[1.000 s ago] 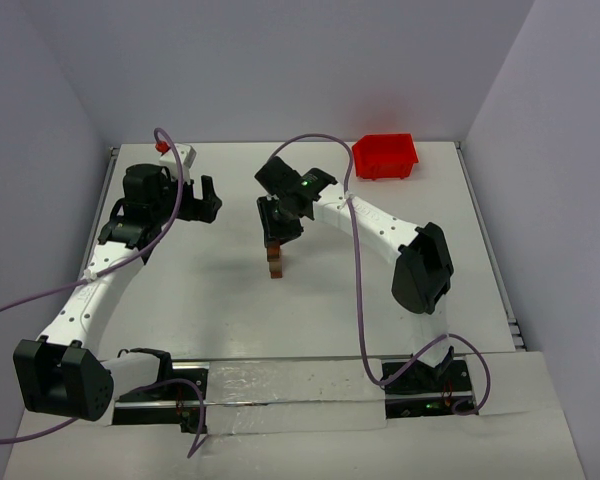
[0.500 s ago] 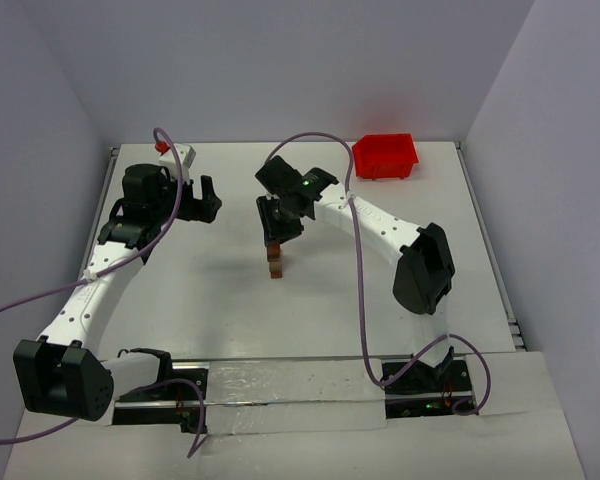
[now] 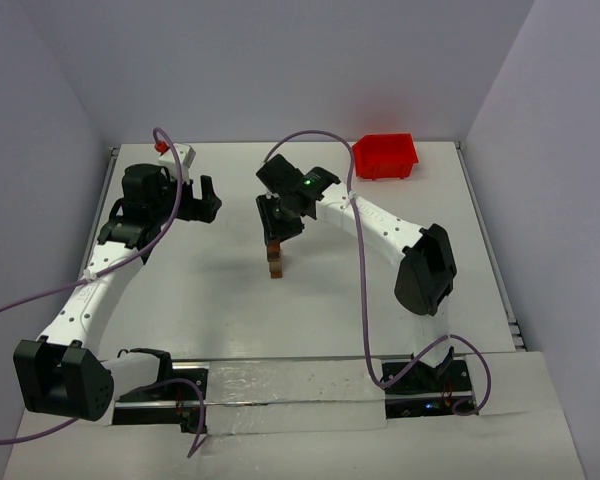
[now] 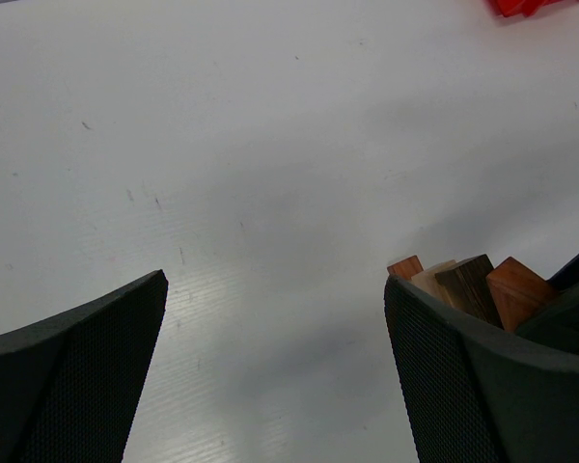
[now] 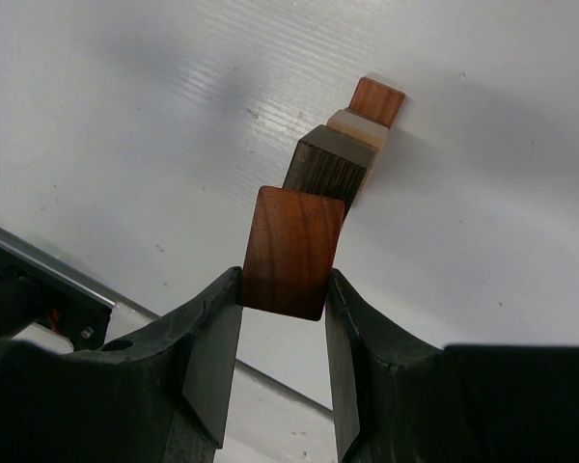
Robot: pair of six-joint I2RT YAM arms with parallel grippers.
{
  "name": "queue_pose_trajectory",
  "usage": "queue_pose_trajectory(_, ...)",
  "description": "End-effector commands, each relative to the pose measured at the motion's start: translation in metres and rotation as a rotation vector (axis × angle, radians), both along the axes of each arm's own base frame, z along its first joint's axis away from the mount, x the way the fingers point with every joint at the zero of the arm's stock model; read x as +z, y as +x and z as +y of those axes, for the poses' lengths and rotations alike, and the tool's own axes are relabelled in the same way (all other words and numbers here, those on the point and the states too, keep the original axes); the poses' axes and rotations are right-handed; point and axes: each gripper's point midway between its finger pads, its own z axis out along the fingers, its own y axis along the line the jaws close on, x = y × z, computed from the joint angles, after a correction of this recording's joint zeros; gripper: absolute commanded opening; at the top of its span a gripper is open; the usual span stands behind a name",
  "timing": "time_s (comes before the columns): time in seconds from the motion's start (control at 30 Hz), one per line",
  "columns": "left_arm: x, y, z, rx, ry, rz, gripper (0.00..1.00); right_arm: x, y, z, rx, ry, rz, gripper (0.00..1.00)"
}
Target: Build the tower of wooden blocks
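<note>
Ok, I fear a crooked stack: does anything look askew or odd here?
Slightly: in the tower, the dark block sits turned against the reddish block gripped in the right tool above it. Nothing spilled or damaged.

We can read no text, number, label or brand in any of these views. The wood block point(image 5: 291, 253) closest to the right wrist camera shows only bare grain. The red bin point(image 3: 385, 156) and the white box point(image 3: 177, 154) are too small for us to make out any marking.
</note>
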Motion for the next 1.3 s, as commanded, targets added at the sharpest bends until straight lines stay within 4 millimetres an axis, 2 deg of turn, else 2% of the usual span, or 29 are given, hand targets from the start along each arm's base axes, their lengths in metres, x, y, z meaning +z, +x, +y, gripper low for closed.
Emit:
queue_pose_trajectory(0.0, 0.020, 0.005, -0.002, -0.005, -0.029, -0.060, 0.99, 0.030, 0.013, 0.006, -0.004, 0.065, -0.072, 0.26)
queue_pose_trajectory(0.47, 0.020, 0.006, -0.002, -0.005, -0.028, -0.058, 0.99, 0.022, 0.017, 0.004, -0.030, 0.070, -0.037, 0.35)
queue_pose_trajectory(1.27, 0.019, 0.005, -0.002, -0.006, -0.029, -0.057, 0.99, 0.011, 0.016, 0.006, -0.030, 0.060, -0.007, 0.41)
